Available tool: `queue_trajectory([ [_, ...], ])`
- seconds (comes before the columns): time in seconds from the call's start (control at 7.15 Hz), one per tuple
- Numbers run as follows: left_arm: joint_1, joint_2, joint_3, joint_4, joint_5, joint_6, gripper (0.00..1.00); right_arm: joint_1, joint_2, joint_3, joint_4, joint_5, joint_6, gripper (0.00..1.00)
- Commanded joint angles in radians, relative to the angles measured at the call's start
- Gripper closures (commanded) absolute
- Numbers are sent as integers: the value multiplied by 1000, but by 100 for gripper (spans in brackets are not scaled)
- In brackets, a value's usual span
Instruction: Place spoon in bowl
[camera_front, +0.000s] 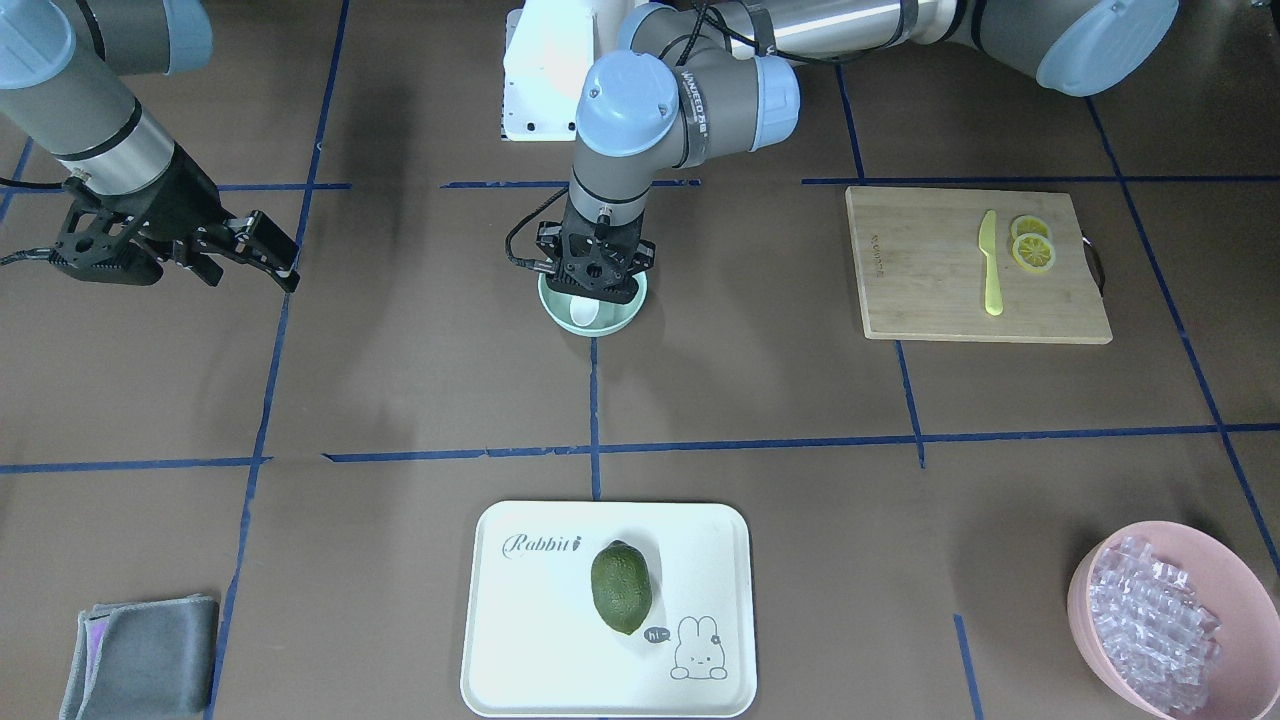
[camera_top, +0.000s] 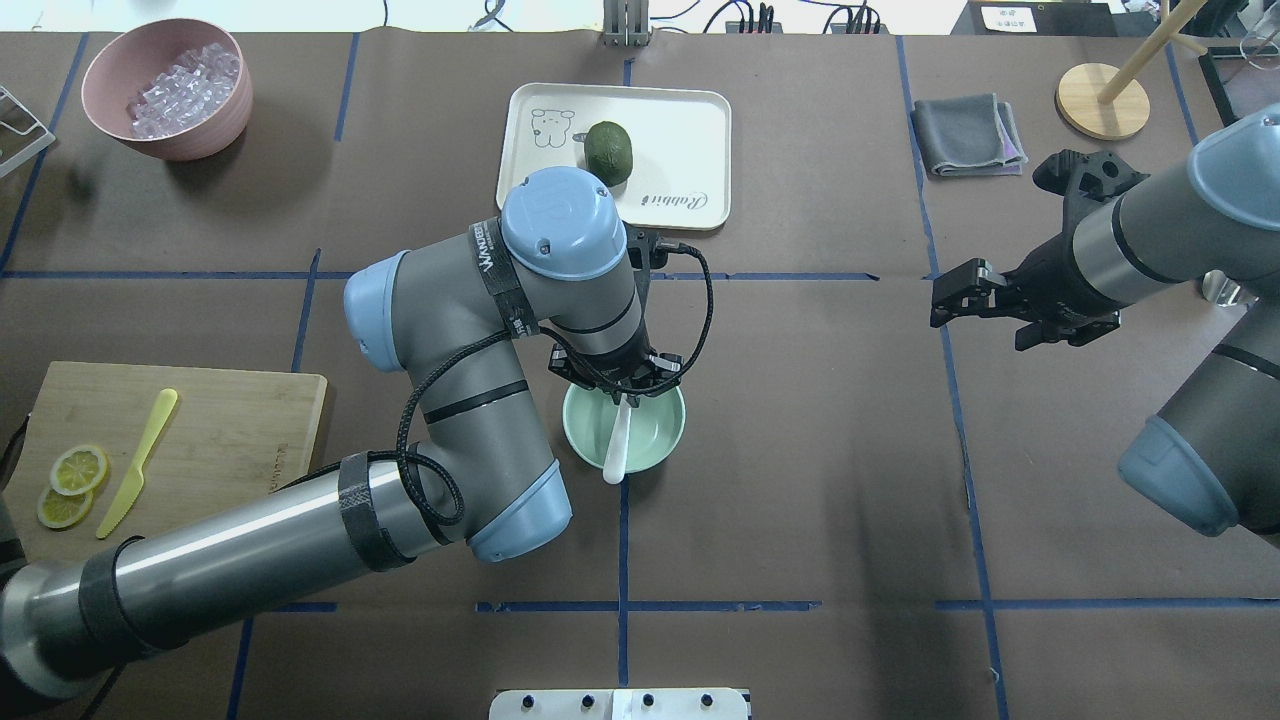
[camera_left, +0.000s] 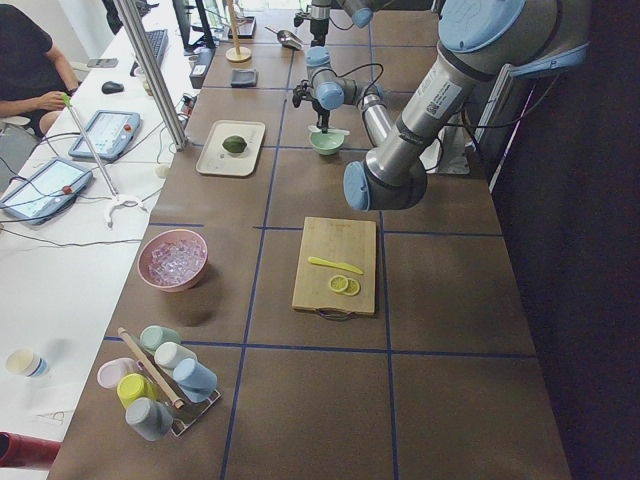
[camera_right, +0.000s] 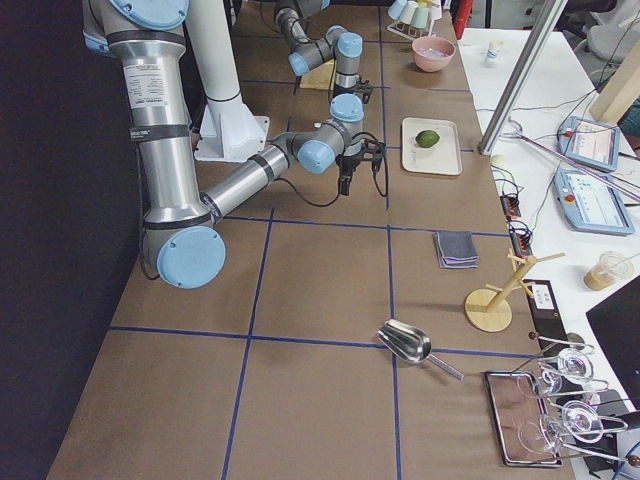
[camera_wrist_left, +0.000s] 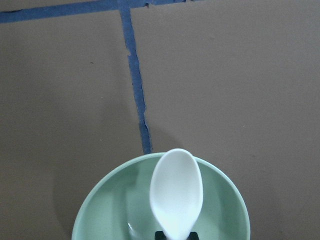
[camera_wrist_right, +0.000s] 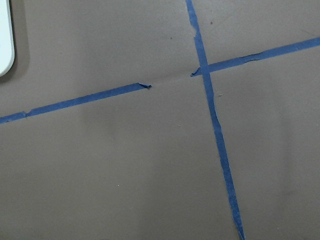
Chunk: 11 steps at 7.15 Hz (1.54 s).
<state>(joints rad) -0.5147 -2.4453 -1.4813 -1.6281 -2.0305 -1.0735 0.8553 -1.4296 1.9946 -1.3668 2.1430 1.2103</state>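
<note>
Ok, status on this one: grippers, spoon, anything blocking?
Left gripper shut on spoon, scoop over bowl, not yet released. Right gripper open, off aside. Nothing seen blocking.

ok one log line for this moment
left gripper: holding spoon over bowl | right gripper: open, idle aside | spoon not yet released

A long table (camera_left: 440, 400) covered in brown paper and gridded with blue tape (camera_left: 300, 348) runs from 6 toward 12 o'clock in the exterior left view, under even light that throws soft shadows. At 9 o'clock a white desk (camera_left: 60, 270) stands alongside it, strewn with cables and two touch-screen pendants (camera_left: 105, 133), and a slanted metal post (camera_left: 150, 70) rises at 11 o'clock. At 3 o'clock the floor (camera_left: 590, 300) lies in deep shadow.
</note>
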Motion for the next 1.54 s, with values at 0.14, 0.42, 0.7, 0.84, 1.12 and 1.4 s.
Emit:
queue_trajectory([
  [0.14,5,-1,1,-9,4,0,5,-1,0,1,0,0,0,0],
  [0.42,-100,37,-74,10,-17,0,5,8,-17,3,0,6,-17,0],
  [0.7,-235,290,-259,22,-106,138,7,109,-96,1,-6,12,-244,0],
  [0.84,-311,372,-286,22,-122,284,7,188,-139,-10,-14,70,-379,0],
  [1.12,-503,564,-306,28,-215,603,7,362,-199,-89,-17,198,-664,0],
  [1.4,-704,650,-274,135,-215,957,7,485,-218,-147,-133,198,-978,0],
])
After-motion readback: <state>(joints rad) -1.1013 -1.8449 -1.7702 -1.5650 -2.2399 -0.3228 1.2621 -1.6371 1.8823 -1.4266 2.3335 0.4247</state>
